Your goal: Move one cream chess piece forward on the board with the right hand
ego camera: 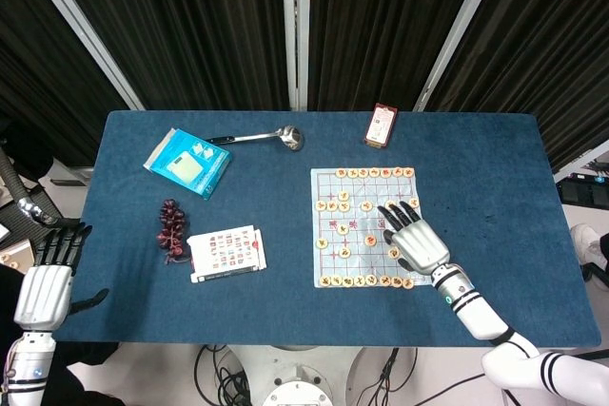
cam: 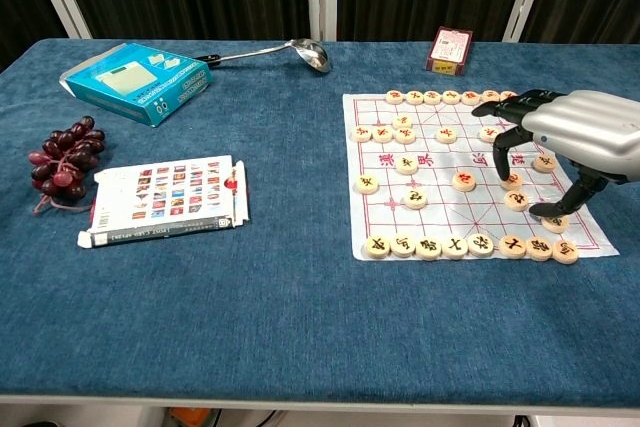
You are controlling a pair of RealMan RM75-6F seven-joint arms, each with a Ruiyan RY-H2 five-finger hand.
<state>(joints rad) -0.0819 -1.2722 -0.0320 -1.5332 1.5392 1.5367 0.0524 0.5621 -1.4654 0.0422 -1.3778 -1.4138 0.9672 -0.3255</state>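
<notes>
The characters on the chess pieces (cam: 463, 181) cannot be read. Part of the board (cam: 400, 212) is covered by the right hand (cam: 580, 134), which is cut by the chest view's right edge.

A matt blue cloth is covering the counter (cam: 300, 327); the ladle (cam: 290, 49) is gleaming like polished metal; the right hand (cam: 585, 137) is showing smooth silver plastic.

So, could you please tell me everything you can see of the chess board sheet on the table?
The chess board sheet is a thin, pale, flexible-looking sheet printed with a red grid and red characters across its middle. It lies flat on the right half of the blue table. Round cream pieces sit on it, in rows along its near and far edges and scattered between. The right robot hand hovers over its right side, fingertips at pieces.
</notes>
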